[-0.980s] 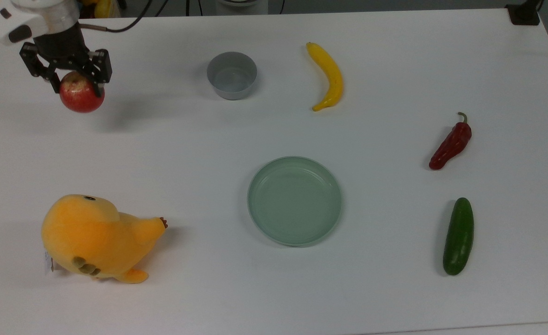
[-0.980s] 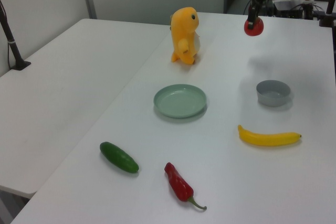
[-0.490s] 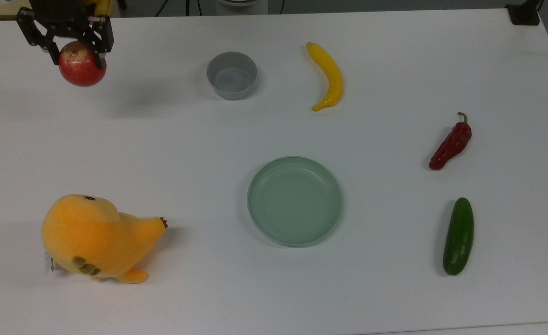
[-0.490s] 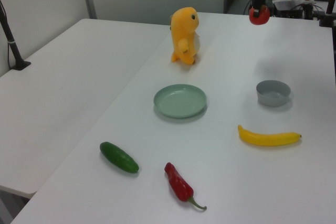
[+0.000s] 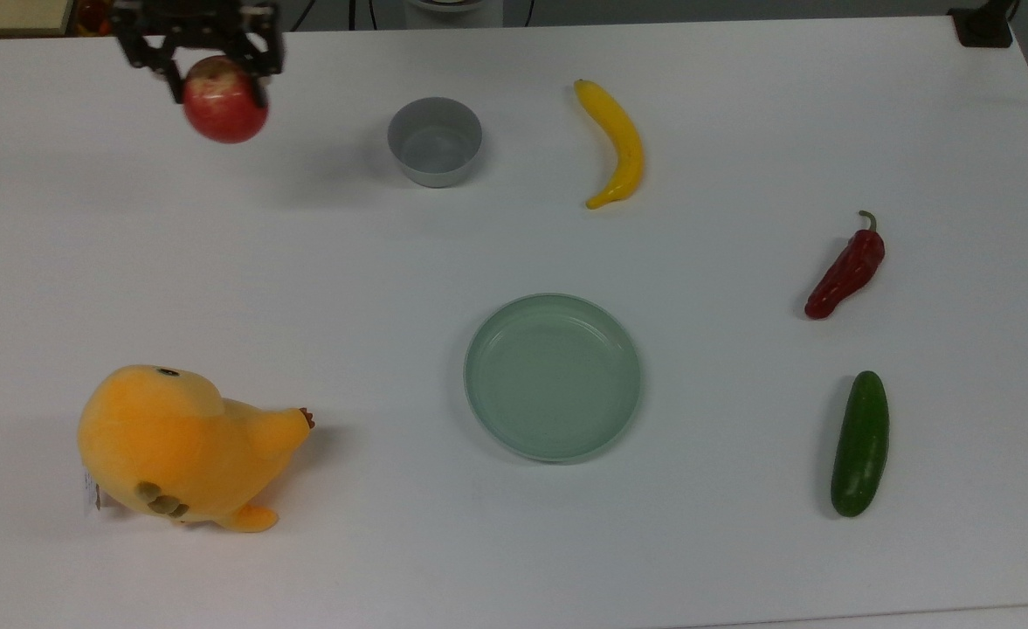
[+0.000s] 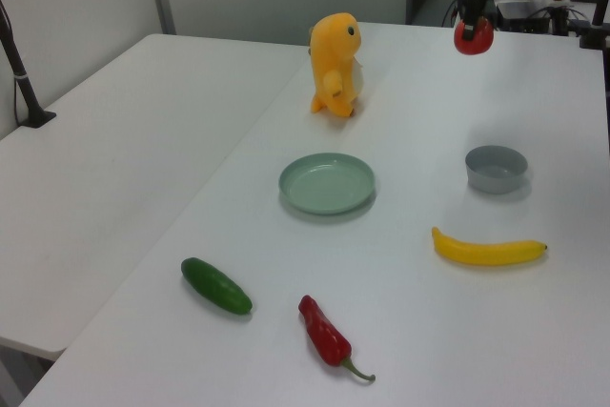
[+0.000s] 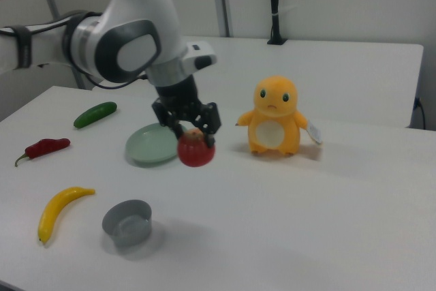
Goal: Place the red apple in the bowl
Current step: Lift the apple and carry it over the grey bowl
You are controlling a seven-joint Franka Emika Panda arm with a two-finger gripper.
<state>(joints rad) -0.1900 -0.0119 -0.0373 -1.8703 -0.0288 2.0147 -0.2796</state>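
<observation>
The red apple [image 5: 225, 109] hangs in the air above the white table, held from above by my gripper [image 5: 213, 74], which is shut on it. It also shows as the red apple [image 6: 473, 37] and the red apple [image 7: 195, 149], with the gripper [image 7: 191, 131] clamped over its top. The small grey bowl [image 5: 434, 141] stands empty on the table, to the right of the apple in the top view. In the right view the bowl [image 7: 127, 223] sits lower left of the apple, and in the left view the bowl [image 6: 496, 168] lies below it.
A yellow banana [image 5: 616, 143] lies right of the bowl in the top view. A pale-green plate [image 5: 553, 376] sits mid-table, an orange plush toy [image 5: 177, 448] at the lower left, a red chili pepper [image 5: 846, 269] and a green cucumber [image 5: 860, 443] at the right.
The gripper has lifted the apple and carried it to the right in the top view, toward the bowl. Everything on the table stayed put.
</observation>
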